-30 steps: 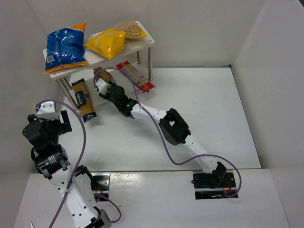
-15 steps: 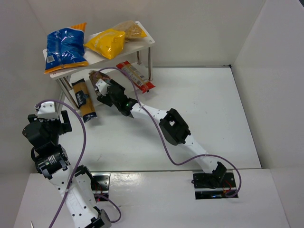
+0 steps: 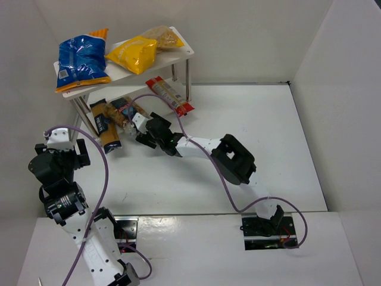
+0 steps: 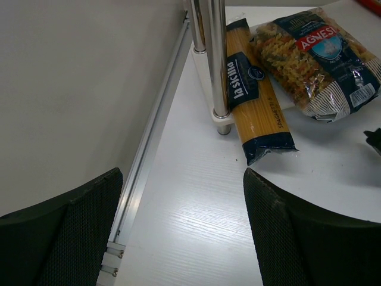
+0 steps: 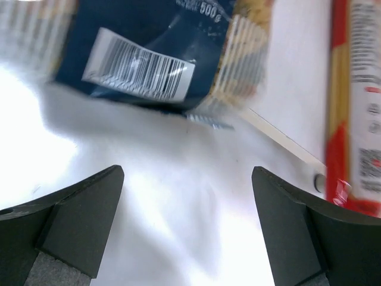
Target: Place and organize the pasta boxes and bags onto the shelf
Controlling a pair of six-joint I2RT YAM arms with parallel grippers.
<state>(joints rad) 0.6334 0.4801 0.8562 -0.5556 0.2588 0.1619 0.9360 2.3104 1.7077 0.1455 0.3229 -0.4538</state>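
Sitting wide open with nothing between them, the right gripper (image 5: 184, 179) jaws hover just short of the clear fusilli bag with the dark blue label (image 5: 149, 53). That bag lies under the top board of the small white two-tier shelf (image 3: 178, 52), just beside the long orange spaghetti packet (image 4: 256, 95). On its other side is the long red packet (image 5: 354, 101). Over by the shelf's corner, the left gripper (image 4: 181, 190) is spread and empty too. Up top sit the big blue bag (image 3: 82, 59) and the yellow bag (image 3: 134, 53).

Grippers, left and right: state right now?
Left gripper: open, holding nothing.
Right gripper: open, empty; the clear bag with dark blue label lies just ahead of it, not gripped.
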